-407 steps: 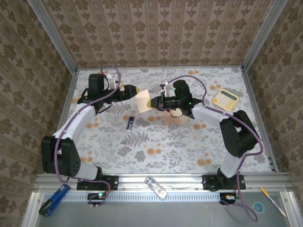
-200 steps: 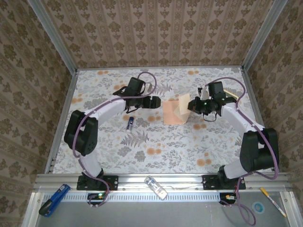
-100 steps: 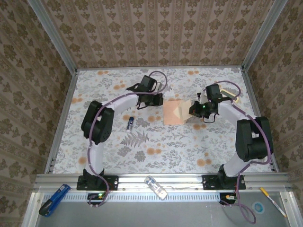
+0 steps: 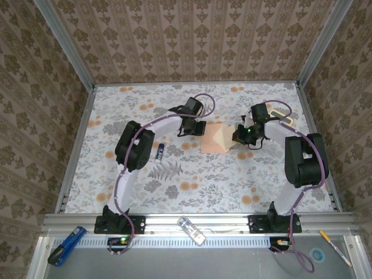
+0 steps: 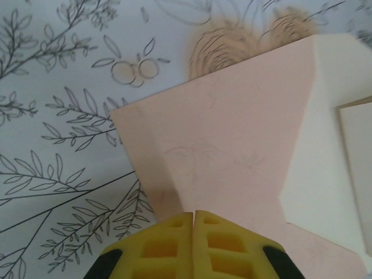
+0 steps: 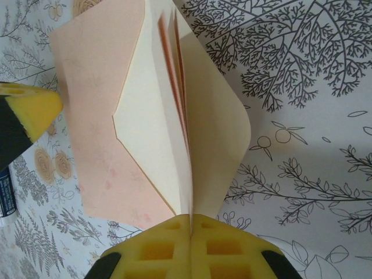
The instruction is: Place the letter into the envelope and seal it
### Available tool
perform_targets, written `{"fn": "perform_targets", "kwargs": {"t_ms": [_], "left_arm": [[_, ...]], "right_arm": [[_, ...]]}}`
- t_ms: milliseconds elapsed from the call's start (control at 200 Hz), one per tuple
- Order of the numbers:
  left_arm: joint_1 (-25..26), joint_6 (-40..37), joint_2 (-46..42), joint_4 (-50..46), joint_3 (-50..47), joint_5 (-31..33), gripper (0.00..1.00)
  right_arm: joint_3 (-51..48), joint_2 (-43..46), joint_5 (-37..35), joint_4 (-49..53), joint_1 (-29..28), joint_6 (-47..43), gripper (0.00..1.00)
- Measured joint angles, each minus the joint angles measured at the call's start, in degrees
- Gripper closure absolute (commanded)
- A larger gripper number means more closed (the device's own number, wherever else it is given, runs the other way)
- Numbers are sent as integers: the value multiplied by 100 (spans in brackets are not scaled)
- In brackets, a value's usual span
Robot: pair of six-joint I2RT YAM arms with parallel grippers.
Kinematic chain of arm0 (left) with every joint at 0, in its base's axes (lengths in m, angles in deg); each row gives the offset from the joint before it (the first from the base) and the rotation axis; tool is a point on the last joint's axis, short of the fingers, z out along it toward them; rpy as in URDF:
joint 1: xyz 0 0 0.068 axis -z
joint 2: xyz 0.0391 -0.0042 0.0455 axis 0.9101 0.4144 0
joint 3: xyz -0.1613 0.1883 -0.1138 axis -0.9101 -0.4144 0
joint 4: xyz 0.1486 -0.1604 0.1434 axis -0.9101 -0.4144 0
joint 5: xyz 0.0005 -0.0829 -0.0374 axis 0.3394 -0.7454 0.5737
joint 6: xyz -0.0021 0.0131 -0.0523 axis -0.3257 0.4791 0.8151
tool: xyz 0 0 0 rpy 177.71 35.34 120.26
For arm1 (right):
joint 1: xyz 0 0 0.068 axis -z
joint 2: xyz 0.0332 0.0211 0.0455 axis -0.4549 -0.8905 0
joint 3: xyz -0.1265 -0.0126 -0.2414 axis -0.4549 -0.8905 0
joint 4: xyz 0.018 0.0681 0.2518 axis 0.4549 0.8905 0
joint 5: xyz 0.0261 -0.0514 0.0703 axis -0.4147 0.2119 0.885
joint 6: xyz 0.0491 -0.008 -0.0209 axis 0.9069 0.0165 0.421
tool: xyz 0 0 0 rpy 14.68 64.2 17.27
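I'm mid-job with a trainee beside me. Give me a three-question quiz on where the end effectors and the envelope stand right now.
1. True or false: the left end effector is open over the envelope.
2. Pick one: the right end effector is shut on A) the folded letter, B) a pen, C) nothing.
3. In the top view, on which side of the envelope does the small blue tube lie?

Key: 1 false, it is shut; 2 A; 3 left.
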Motion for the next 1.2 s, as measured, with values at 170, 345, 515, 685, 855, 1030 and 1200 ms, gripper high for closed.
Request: {"fn": "perform_targets", "kwargs": {"t_ms": [170, 345, 515, 685, 855, 1030, 1200], "left_arm": [[28, 2, 39, -90, 0, 140, 100], [63, 20, 44, -85, 0, 208, 100], [70, 20, 63, -55, 2, 199, 100], [72, 42, 72, -33, 2, 195, 100], [105, 111, 85, 46, 2, 195, 100], [164, 223, 109, 155, 2, 177, 100], [188, 302, 116, 195, 2, 175, 100]], "right_arm": [[44, -138, 17, -42, 4, 2, 100], [63, -260, 20, -129, 7, 4, 100], [74, -315, 42, -170, 17, 2, 100], [120, -439, 142, -240, 20, 11, 100], [122, -577, 275, -354, 22, 92, 100], [122, -634, 369, -494, 20, 157, 100], [122, -634, 407, -605, 15, 254, 100]]}}
